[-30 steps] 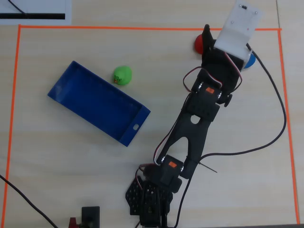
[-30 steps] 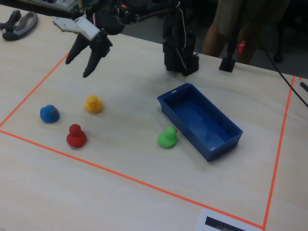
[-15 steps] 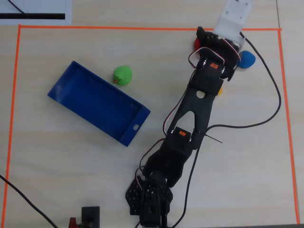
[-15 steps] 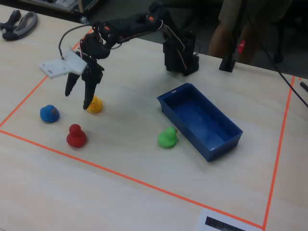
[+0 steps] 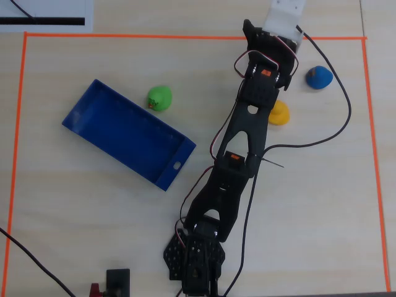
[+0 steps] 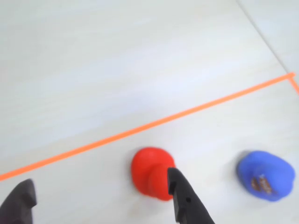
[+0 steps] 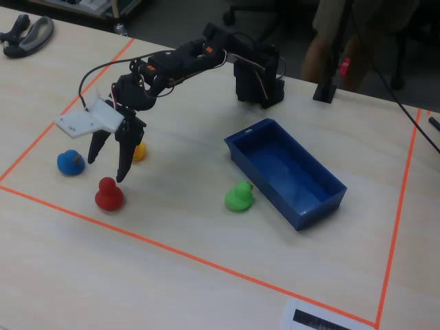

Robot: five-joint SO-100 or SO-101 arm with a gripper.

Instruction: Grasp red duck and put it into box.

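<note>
Fixed view: four ducks on table (image 7: 206, 240), one each: red duck (image 7: 108, 193) just below end effector (image 7: 107, 168), blue duck (image 7: 70, 162) beside, yellow duck (image 7: 139, 152) behind, green duck (image 7: 238, 196) near one box (image 7: 323, 199). End effector fingers apart, empty.

The dark-blue box (image 5: 127, 133) lies at an angle, left of the arm (image 5: 238, 164). The green duck (image 5: 159, 98) sits just beside the box's upper long wall. Right of the box, past the arm, lies the yellow duck (image 5: 280, 113), with the blue duck (image 5: 318, 77) farther right.
</note>
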